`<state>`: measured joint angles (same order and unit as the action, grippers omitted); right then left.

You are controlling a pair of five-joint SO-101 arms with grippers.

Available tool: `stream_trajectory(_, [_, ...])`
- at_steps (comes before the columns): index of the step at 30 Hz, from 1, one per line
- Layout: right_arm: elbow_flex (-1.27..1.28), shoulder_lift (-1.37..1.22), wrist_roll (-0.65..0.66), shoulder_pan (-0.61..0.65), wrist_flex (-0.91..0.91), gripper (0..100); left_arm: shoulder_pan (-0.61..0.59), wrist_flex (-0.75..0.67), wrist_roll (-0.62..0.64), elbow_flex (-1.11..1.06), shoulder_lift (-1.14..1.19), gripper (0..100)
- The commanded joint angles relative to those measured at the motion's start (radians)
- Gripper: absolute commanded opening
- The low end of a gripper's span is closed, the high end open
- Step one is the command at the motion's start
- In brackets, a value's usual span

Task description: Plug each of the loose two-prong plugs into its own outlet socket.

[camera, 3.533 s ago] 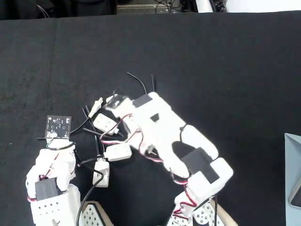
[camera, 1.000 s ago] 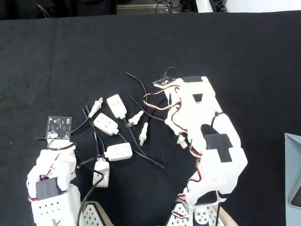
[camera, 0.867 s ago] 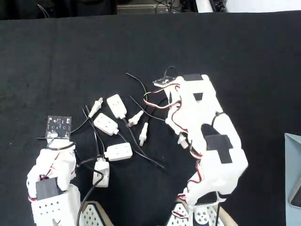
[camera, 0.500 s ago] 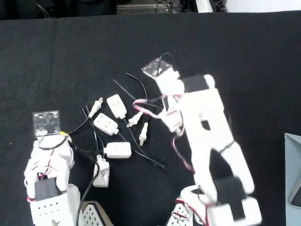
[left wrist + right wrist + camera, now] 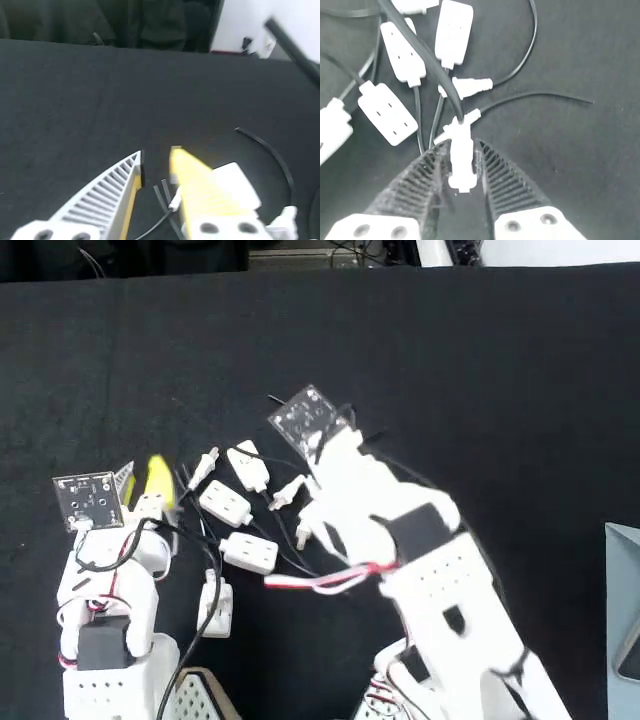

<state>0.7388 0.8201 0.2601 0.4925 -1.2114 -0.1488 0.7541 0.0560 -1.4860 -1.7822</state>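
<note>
Two white arms come up from the bottom edge of the high view over a black cloth table [image 5: 520, 390]. At the lower left, the left gripper [image 5: 156, 154] has its yellow finger and its white ribbed finger standing apart with a modest gap. It holds nothing, and thin black cords [image 5: 165, 192] cross the cloth under the gap.

Just right of that arm, four white rectangular outlet sockets climb the frame. The lowest socket [image 5: 213, 605] is near the bottom edge, the second socket [image 5: 250, 553] is above it, then comes the third socket [image 5: 224, 503], and the topmost socket [image 5: 247, 467] is tilted.

Near the centre of the frame, right of the second socket, the right gripper [image 5: 461, 147] is drawn in narrow on a white two-prong plug [image 5: 461, 160]. The plug lies lengthwise between the ribbed fingers [image 5: 427, 172], one finger close against each of its sides. It is off the cloth.

Just beyond the fingertips lies a second white plug [image 5: 467, 86], crosswise and apart from the gripper. A third white plug [image 5: 205, 465] sits farther up and left, beside the topmost socket and near the left gripper.
</note>
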Motion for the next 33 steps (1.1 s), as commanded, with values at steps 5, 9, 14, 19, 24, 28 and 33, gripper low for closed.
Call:
stream_trajectory(5, [0.154, 0.278, -0.032, 0.126, 0.12, 1.1, 0.124, -0.034, 0.094, 0.071, -0.003, 21])
stream_trajectory(9, [0.231, 0.404, -0.032, 0.186, 0.135, 1.1, 0.168, -0.046, 0.149, 0.097, -0.005, 21])
stream_trajectory(14, [0.274, 0.515, -0.049, 0.209, 0.135, 1.1, 0.168, -0.04, 0.175, 0.226, -0.005, 21])
stream_trajectory(19, [0.298, 0.565, -0.06, 0.207, 0.133, 1.1, 0.166, 0.011, 0.17, 0.372, -0.003, 21])
stream_trajectory(24, [0.303, 0.596, -0.061, 0.209, 0.127, 1.1, 0.177, 0.097, 0.169, 0.346, -0.002, 21])
stream_trajectory(28, [0.303, 0.625, -0.068, 0.212, 0.127, 1.1, 0.197, 0.089, 0.169, 0.234, -0.003, 22])
stream_trajectory(33, [0.305, 0.625, -0.074, 0.261, 0.126, 1.1, 0.352, 0.072, 0.114, 0.16, -0.003, 21])
